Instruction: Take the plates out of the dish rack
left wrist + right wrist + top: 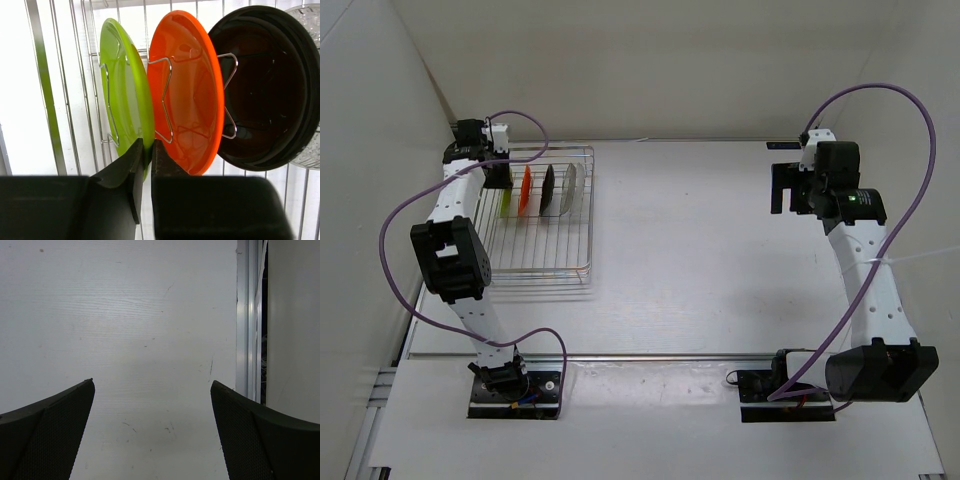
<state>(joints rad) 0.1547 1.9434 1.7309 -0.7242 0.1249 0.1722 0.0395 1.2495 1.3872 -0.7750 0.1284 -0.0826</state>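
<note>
The silver wire dish rack (545,260) stands at the far left of the table. Five plates stand on edge in it: lime green (122,85), orange-red (192,95), glossy black (270,90) and two clear (310,20). In the top view they show as green (506,203), orange-red (526,190), black (549,190) and clear (571,185). My left gripper (147,147) is shut on the upper rim of the lime green plate, over the rack's far left part (498,172). My right gripper (152,385) is open and empty above bare table at the far right (782,188).
White walls close in the table at the left, back and right. An aluminium rail (248,315) runs along the table edge beside my right gripper. Wire dividers (165,95) hold the plates apart in the rack.
</note>
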